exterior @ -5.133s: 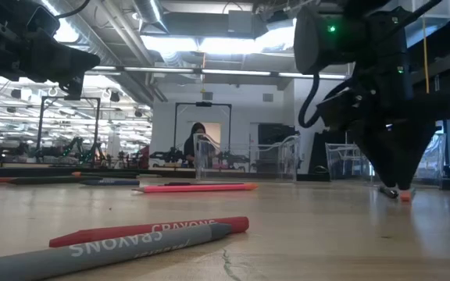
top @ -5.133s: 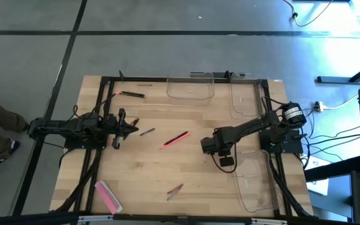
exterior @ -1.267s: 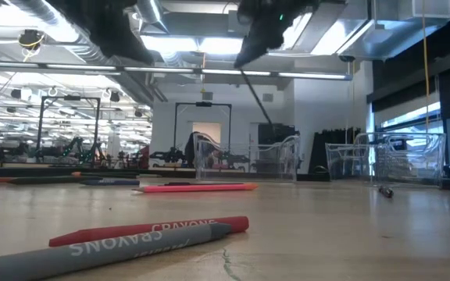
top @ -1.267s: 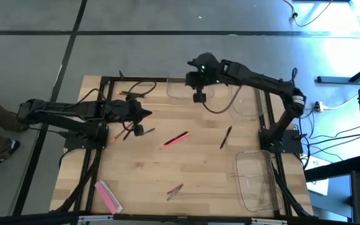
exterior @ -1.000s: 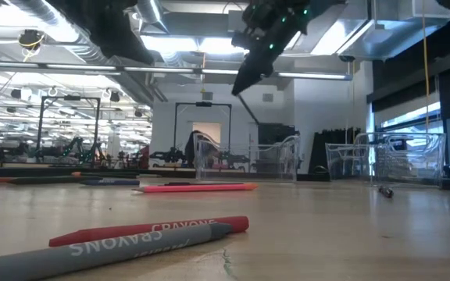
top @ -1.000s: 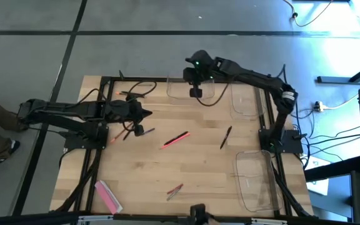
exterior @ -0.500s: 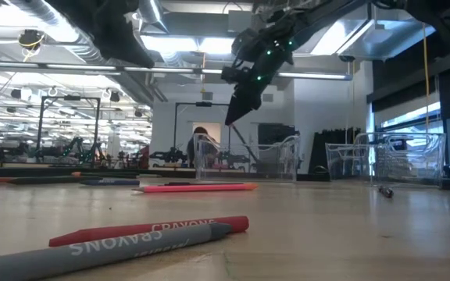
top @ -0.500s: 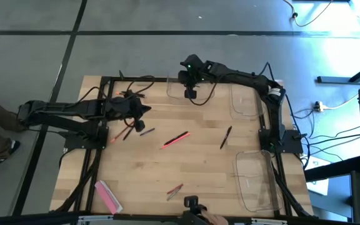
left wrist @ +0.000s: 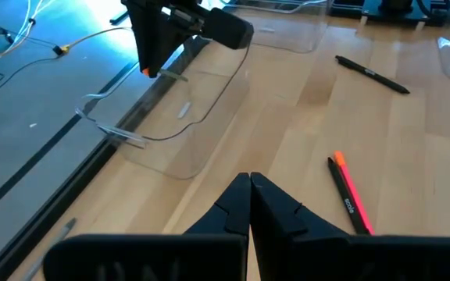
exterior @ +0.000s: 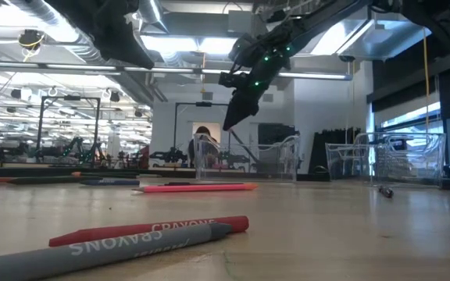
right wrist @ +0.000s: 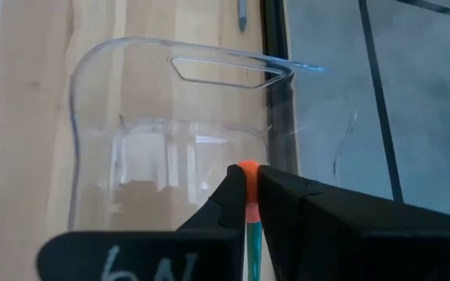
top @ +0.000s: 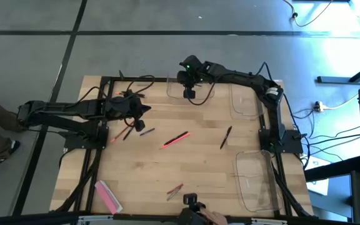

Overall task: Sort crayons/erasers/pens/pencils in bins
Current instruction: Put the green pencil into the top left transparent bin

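I have the right gripper (top: pixel 189 94) hanging over the clear plastic bin (top: pixel 190 87) at the far edge of the pale wooden counter (top: pixel 199 162), its fingers (right wrist: pixel 280 195) pinched on a thin teal stick with an orange tip (right wrist: pixel 248 169), probably a pencil. That rounded tub looks bare inside, though glare makes it hard to judge. The left gripper (top: pixel 144 110) hovers over the counter's left side, fingers pressed together on nothing. The flat pink eraser (top: pixel 107 195) lies at the near left corner, well apart from every bin. Two waxy crayons (exterior: pixel 131 238), red and grey, lie side by side.
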